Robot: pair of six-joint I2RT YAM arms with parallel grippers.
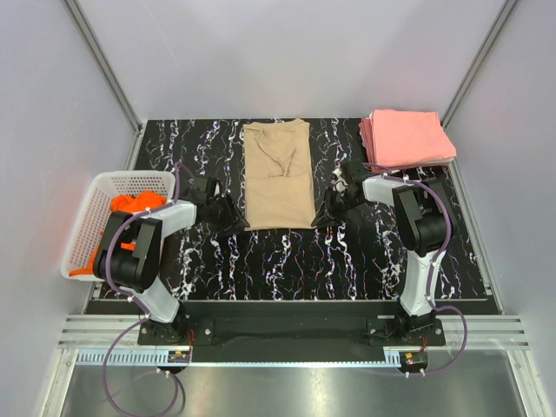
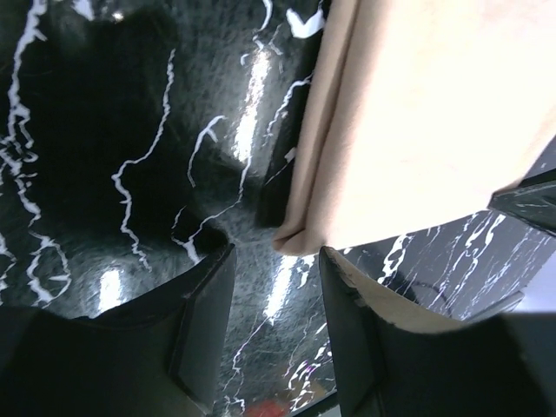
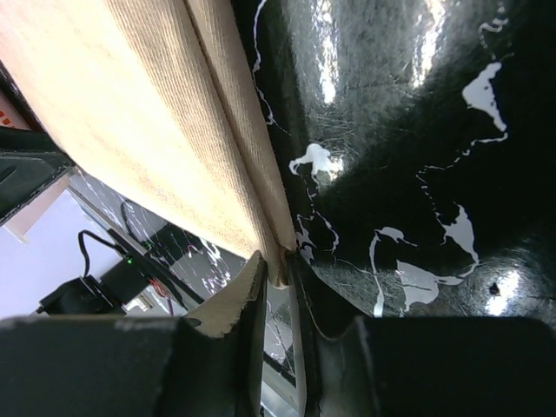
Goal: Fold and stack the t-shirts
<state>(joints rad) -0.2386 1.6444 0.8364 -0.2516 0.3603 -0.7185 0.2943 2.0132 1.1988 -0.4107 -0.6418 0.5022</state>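
orange t-shirt (image 1: 130,202) lies bunched in the white lattice basket (image 1: 85,228) at the tabletop's (image 1: 287,261) left edge. left jaws stand apart, just short of the near left corner of the tan t-shirt (image 1: 278,178), which lies folded lengthwise in the middle. right jaws are pinched on its near right corner. salmon-pink folded t-shirts (image 1: 407,137) sit stacked at the far right corner.
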